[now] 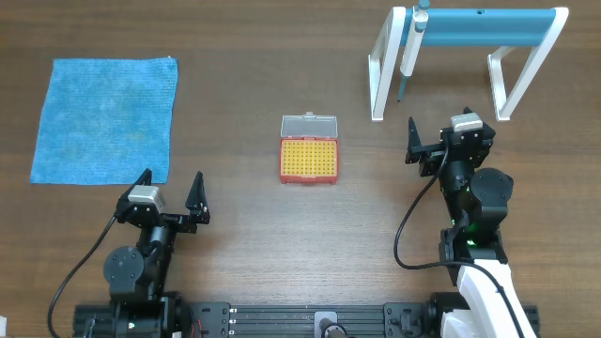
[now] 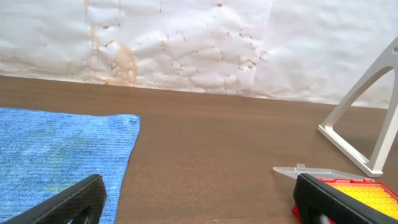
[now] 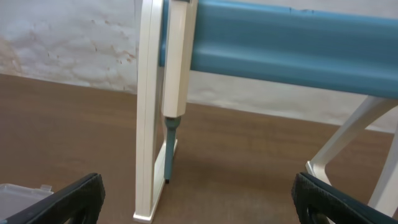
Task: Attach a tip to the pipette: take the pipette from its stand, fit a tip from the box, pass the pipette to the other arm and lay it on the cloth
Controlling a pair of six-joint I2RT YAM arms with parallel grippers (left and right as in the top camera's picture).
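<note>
Pipette (image 1: 410,52) hangs upright on the stand (image 1: 488,28), far right of the bench (image 1: 235,235). Right hand (image 3: 196,199) is wide and empty, near the stand. Left hand (image 1: 170,185) is wide and empty, by the blue cloth (image 1: 103,122). Tip box (image 1: 308,160) sits mid-bench with its lid open.

Left arm folded near its base, right arm reaching toward the stand; left tool (image 1: 170,183) and right tool (image 1: 439,130), jaws spread wide.

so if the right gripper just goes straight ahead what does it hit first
Probably the pipette hanging in its stand, or the stand's white leg beside it; depth is unclear. The right gripper is open.
</note>
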